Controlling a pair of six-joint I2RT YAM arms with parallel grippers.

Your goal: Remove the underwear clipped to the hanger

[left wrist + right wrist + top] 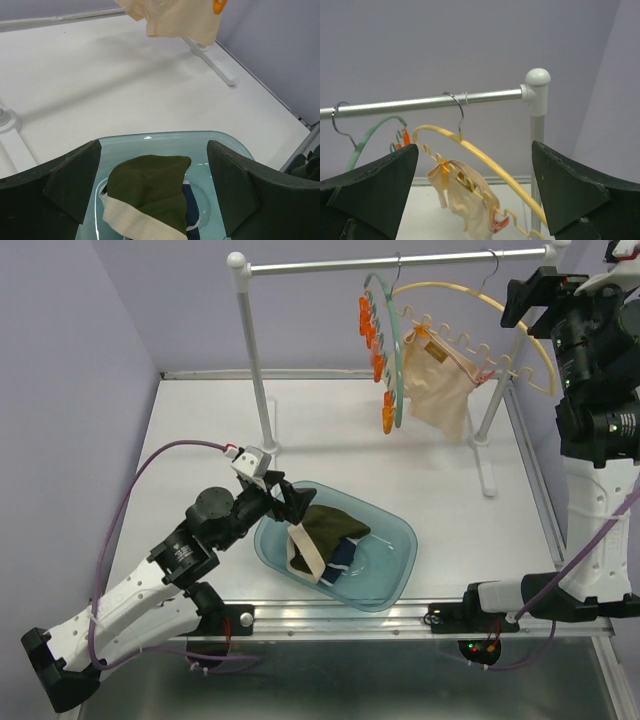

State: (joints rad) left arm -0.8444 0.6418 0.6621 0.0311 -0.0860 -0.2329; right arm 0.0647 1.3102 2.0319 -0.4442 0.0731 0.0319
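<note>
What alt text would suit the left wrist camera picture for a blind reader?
A dark olive garment with cream trim lies atop a navy one in a pale blue basin, framed by open jaws; a beige garment hangs beyond.

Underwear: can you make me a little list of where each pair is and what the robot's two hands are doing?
olive underwear: in the blue tub, on top
navy underwear: in the tub, partly under the olive pair
beige underwear: clipped to the yellow hanger on the rail
green hanger: on the rail, no clothes on it
left gripper: open, over the tub, holding nothing
right gripper: open, up by the rail, holding nothing
left to do: the beige pair
</note>
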